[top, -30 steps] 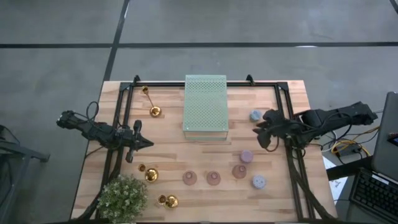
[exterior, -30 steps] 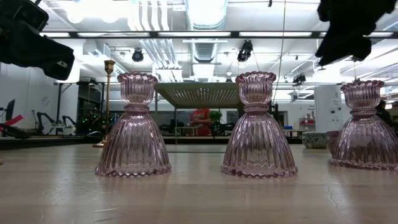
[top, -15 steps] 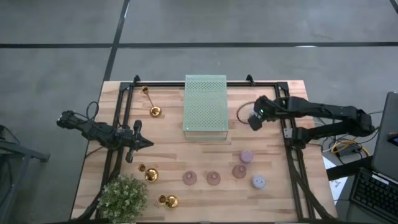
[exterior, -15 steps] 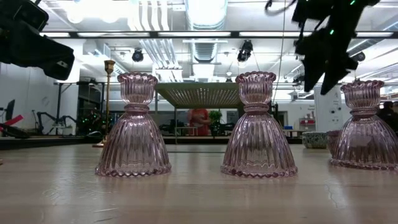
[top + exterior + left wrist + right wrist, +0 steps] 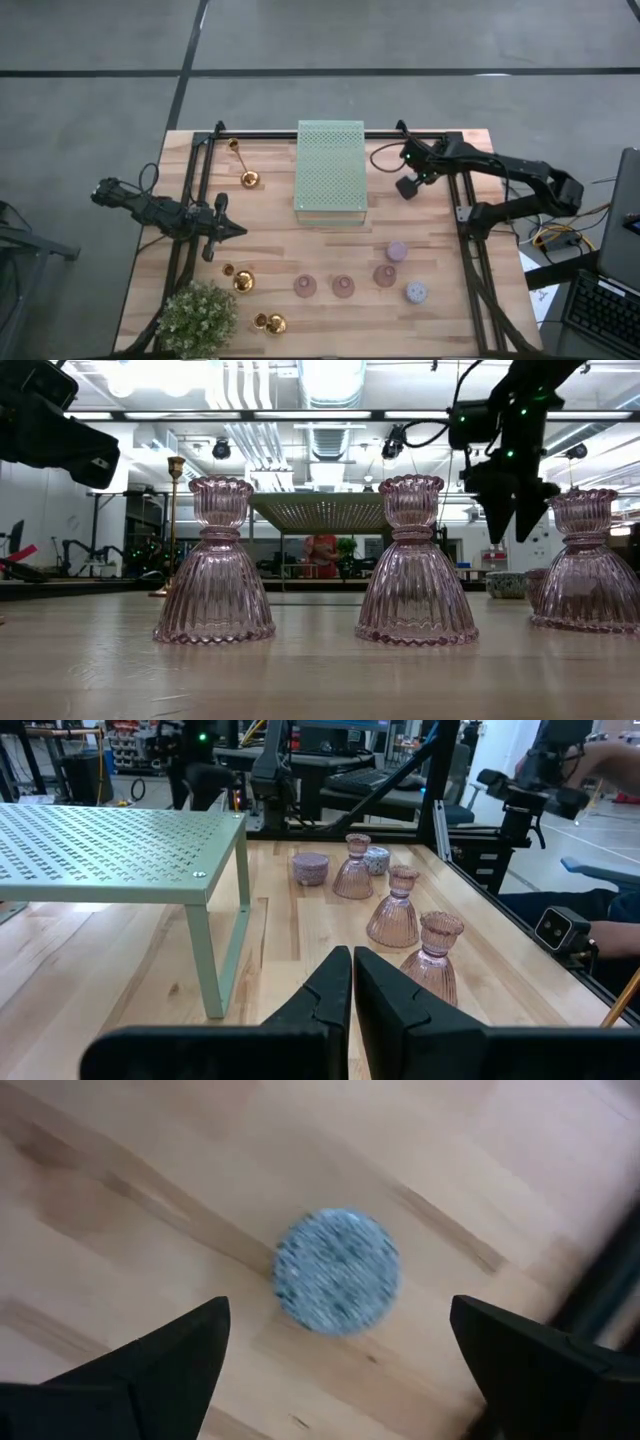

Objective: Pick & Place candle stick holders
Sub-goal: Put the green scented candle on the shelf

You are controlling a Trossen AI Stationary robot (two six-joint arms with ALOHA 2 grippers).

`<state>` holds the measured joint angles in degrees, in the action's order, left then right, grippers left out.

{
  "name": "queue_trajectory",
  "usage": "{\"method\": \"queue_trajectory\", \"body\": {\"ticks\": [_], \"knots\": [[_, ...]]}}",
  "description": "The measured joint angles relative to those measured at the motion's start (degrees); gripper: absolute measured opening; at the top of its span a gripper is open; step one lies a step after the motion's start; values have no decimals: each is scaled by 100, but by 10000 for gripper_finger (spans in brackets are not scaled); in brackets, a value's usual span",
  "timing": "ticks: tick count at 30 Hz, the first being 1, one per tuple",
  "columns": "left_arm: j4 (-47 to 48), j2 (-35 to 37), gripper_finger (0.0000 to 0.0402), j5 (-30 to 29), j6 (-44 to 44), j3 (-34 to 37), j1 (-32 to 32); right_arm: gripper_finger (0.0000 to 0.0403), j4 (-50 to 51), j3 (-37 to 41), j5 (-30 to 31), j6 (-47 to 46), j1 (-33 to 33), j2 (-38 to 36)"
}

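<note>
Right gripper (image 5: pixel 407 186) spread wide over the far right of the wooden table (image 5: pixel 270 225), just beside the pale green perforated stand (image 5: pixel 331 170), holding nothing. Directly beneath it, between the two dark fingers (image 5: pixel 160 1360) in the right wrist view, a blue-grey candle holder (image 5: pixel 337 1269), seen end-on from above, untouched. Left gripper (image 5: pixel 236 230) pressed together and empty, hovering over the table's left side. Along the near edge, three pink glass holders (image 5: pixel 343 286) standing upright in a row, stems vertical in the low view. A lavender holder (image 5: pixel 397 251) and another blue-grey one (image 5: pixel 417 292) close by. Three gold holders (image 5: pixel 243 281) at left, standing upright, near the potted plant (image 5: pixel 197 317).
</note>
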<state>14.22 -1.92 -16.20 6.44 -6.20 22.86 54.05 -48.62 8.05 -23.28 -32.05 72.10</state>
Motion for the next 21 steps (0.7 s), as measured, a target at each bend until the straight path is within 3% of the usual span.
{"method": "queue_trajectory", "body": {"ticks": [21], "knots": [[-2, -1, 21, 1, 0, 1, 0, 373, -330, 11, -104, 1133, -240, 1073]]}}
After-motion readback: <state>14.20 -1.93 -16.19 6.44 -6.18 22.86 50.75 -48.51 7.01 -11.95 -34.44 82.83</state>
